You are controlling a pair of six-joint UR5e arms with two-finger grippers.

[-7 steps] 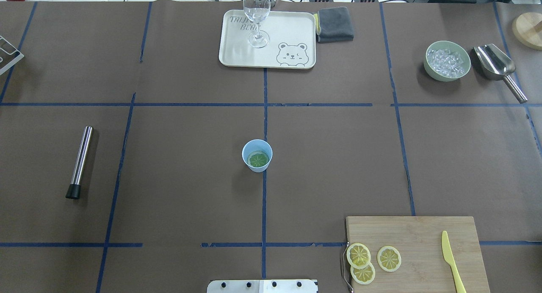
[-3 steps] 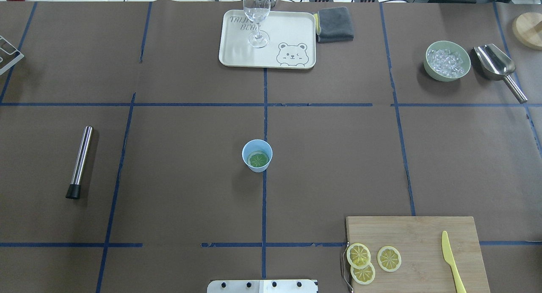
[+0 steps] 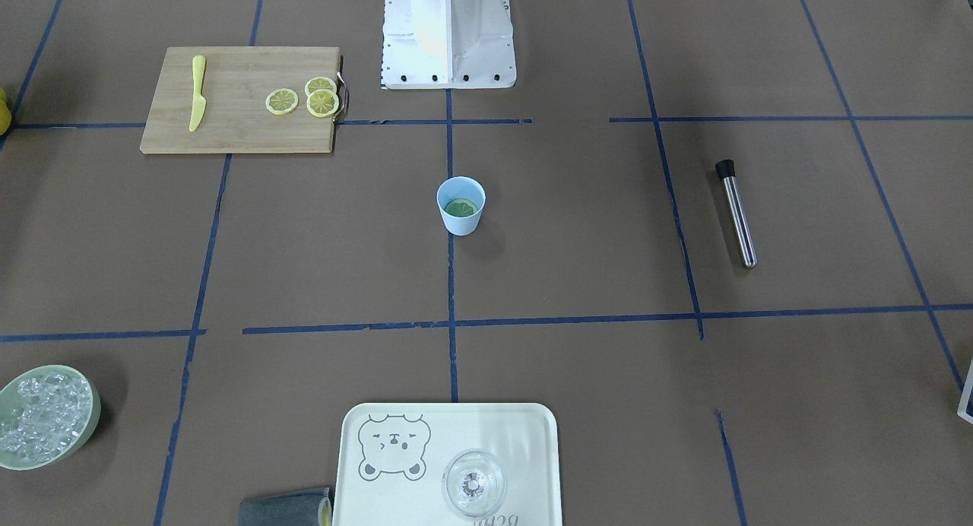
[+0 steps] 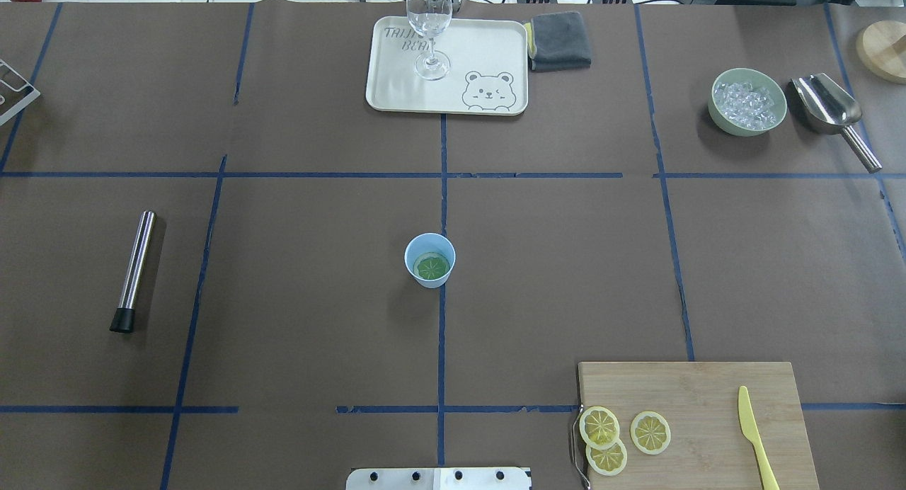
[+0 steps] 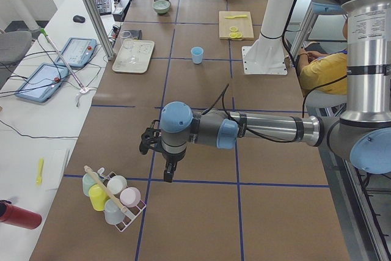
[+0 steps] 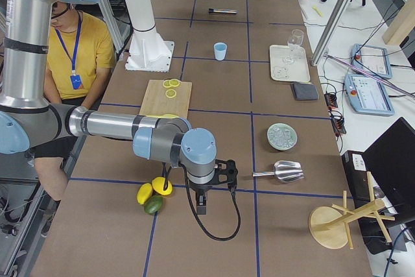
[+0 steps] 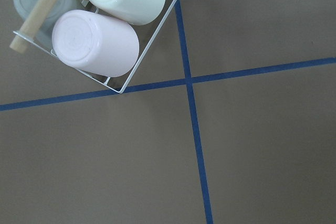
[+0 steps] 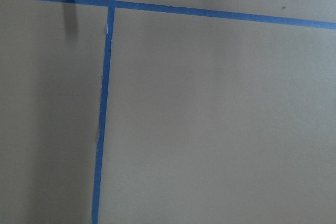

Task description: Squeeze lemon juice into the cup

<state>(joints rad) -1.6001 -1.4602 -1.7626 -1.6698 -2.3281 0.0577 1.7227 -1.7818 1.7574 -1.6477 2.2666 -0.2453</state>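
Observation:
The light-blue cup [image 4: 429, 260] stands upright at the table's centre with a green slice [image 4: 432, 268] lying inside; it also shows in the front view [image 3: 461, 205]. Three yellow lemon slices [image 4: 599, 427] lie on the wooden cutting board [image 4: 708, 387], two overlapping, one apart [image 4: 650, 432]. My left gripper [image 5: 167, 175] shows only in the exterior left view, far from the cup beside a cup rack; I cannot tell whether it is open or shut. My right gripper [image 6: 201, 207] shows only in the exterior right view, near whole lemons [image 6: 161, 185]; I cannot tell its state either.
A yellow knife [image 4: 754, 433] lies on the board. A tray [image 4: 488, 51] with a clear glass [image 4: 429, 23], a grey cloth [image 4: 559, 40], a green bowl of ice [image 4: 748, 100], a metal scoop [image 4: 832, 111] and a steel muddler [image 4: 134, 270] sit around. The cup rack [image 7: 105, 30] is under my left wrist.

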